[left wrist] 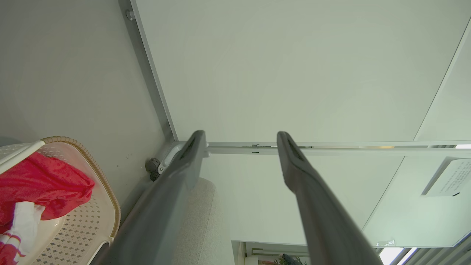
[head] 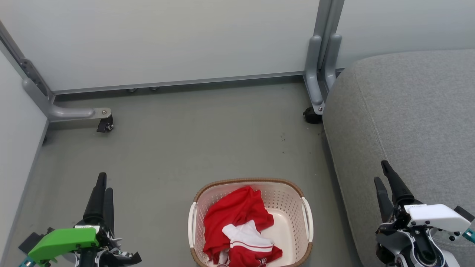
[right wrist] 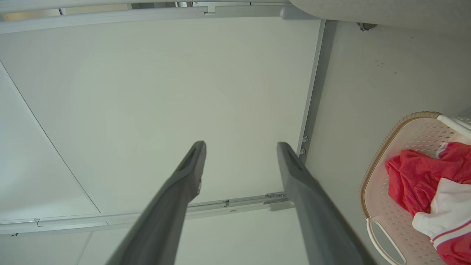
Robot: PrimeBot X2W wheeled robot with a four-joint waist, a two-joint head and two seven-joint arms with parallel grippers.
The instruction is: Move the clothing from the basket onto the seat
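Red clothing (head: 237, 222) bunched in basket (head: 245, 180) (left side and near end), basket on floor (head: 185, 129) just beside seat (head: 408, 111), left gripper (head: 105, 182) parted wide, empty, right gripper (head: 380, 171) likewise, at seat's near edge

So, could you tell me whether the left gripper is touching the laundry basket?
Apart. The head view shows a strip of bare floor between the left gripper and the laundry basket.

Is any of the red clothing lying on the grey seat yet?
No, the clothing lies bunched inside the basket, on the floor beside the seat.
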